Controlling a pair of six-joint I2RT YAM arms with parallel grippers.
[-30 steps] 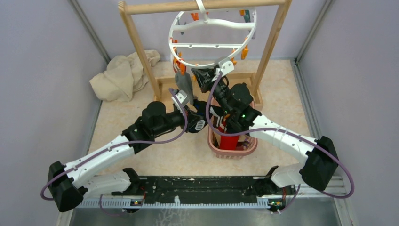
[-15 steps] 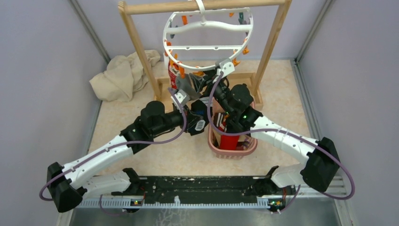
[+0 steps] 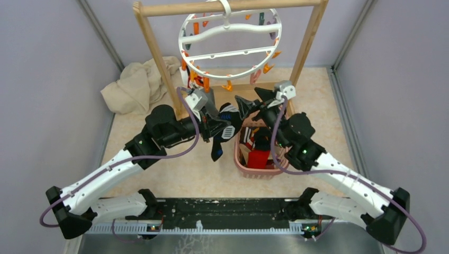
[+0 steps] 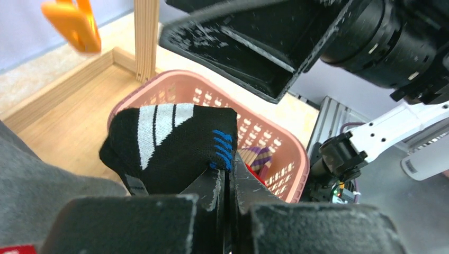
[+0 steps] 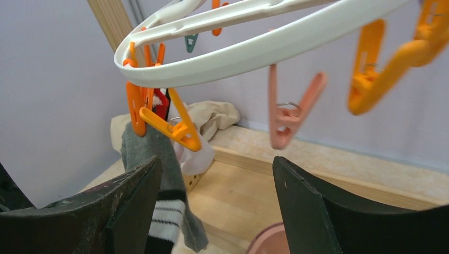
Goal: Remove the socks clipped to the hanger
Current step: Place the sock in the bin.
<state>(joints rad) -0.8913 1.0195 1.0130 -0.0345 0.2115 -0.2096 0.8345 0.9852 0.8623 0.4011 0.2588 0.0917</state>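
Left wrist view: the left claw (image 4: 227, 177) is clamped on a black knitted sock with white stripes (image 4: 169, 140), above the pink lattice plastic basket (image 4: 288, 159). Right wrist view: the right claw (image 5: 217, 206) stands wide and empty; beyond it, a grey fabric sock (image 5: 145, 151) hangs from an orange clip (image 5: 177, 129) on the round white plastic hanger (image 5: 238, 50).

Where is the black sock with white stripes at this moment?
The left gripper is shut on the black sock, holding it at the centre of the top view, beside the pink basket's left rim.
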